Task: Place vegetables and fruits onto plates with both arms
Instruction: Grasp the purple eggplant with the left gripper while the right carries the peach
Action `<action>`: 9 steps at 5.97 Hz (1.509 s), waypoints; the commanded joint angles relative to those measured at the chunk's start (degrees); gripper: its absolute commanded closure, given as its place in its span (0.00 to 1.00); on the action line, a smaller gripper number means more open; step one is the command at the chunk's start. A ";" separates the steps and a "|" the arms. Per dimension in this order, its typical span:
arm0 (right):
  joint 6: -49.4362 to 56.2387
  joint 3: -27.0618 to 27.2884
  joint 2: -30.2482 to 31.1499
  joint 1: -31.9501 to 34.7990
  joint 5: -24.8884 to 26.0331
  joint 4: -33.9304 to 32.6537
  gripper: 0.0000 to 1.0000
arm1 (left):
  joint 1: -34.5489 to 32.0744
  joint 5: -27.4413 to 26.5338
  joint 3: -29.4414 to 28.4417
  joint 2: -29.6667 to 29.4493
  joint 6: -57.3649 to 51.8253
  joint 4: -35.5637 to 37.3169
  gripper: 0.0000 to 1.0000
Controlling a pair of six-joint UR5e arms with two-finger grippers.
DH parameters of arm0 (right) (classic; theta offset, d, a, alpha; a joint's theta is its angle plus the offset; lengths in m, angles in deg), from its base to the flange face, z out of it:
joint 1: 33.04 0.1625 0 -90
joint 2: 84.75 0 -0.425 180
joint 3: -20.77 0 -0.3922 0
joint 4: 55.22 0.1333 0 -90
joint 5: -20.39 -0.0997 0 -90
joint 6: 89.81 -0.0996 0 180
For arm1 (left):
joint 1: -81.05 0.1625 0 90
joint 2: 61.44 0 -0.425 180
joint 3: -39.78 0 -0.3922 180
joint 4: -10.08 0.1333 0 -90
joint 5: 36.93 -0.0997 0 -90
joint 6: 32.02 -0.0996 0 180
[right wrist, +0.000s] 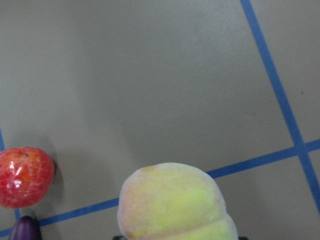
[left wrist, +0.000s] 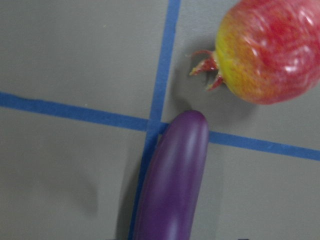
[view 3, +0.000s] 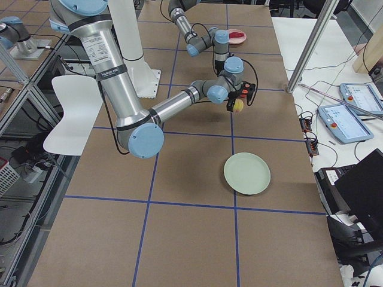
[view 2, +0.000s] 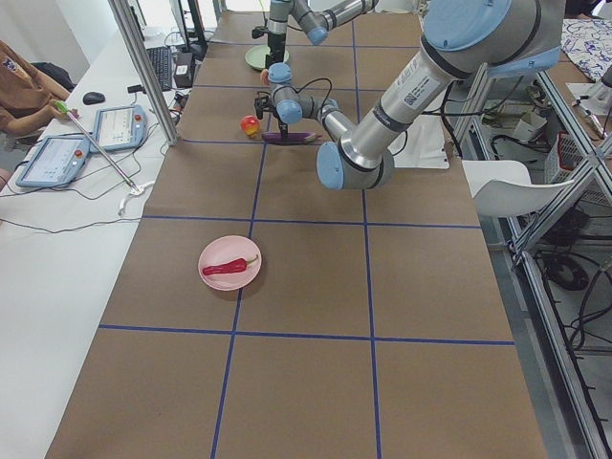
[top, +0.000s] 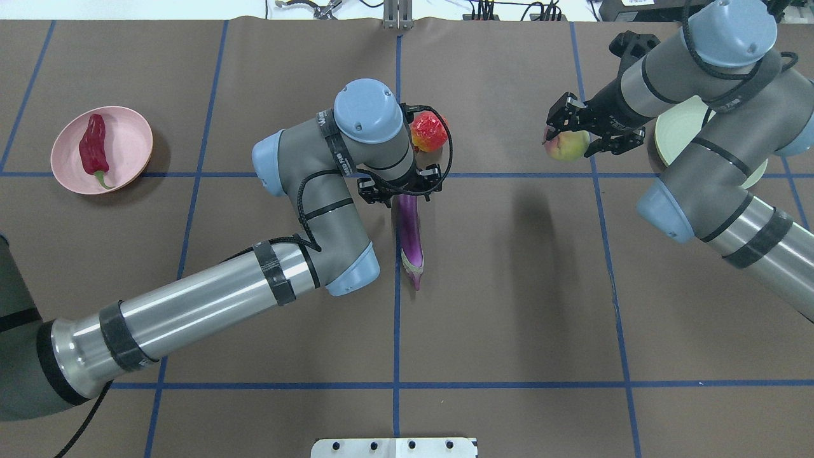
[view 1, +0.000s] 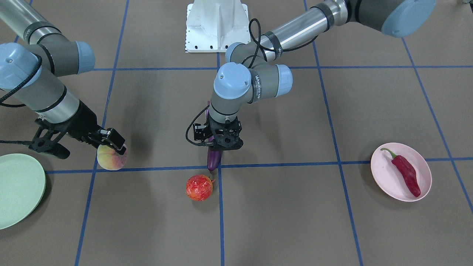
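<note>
The left gripper (view 1: pixel 221 143) sits over the glossy eggplant (top: pixel 410 232) lying on the table (view 1: pixel 295 221) by the pomegranate (view 1: pixel 199 187). It is still closing and has no grip yet. The right gripper (top: pixel 568 135) clamps the matte round peach (top: pixel 569 147) beside the edge-cropped green plate (view 1: pixel 18 192).

Chili (view 1: pixel 405 174) on pink plate (view 1: pixel 386 177); peach (top: pixel 566 147) in right claw (top: pixel 569 132).

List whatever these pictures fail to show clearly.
Left pincer: fingers hidden by its own body in the front view and mostly by the left wrist overhead, though it is still closing and has no grip on the eggplant yet.
Green plate: cut by the front view's edge; overhead, the right arm covers much of it.
Pomegranate: partly behind the left wrist overhead.
Side views: the grasps are too small to judge.
</note>
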 commanded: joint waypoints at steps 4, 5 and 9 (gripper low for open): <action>12.27 -6.88 1.57 7.09 -0.08 -0.28 1.00 | 1.41 -3.61 1.52 -1.22 -4.14 3.74 1.00; 20.15 -12.06 1.74 9.12 0.01 -0.37 1.00 | -1.57 -3.34 2.84 -0.44 -3.79 4.09 1.00; 35.07 -20.44 5.09 15.03 0.62 -0.11 1.00 | -19.39 6.48 16.38 20.80 -3.79 8.92 1.00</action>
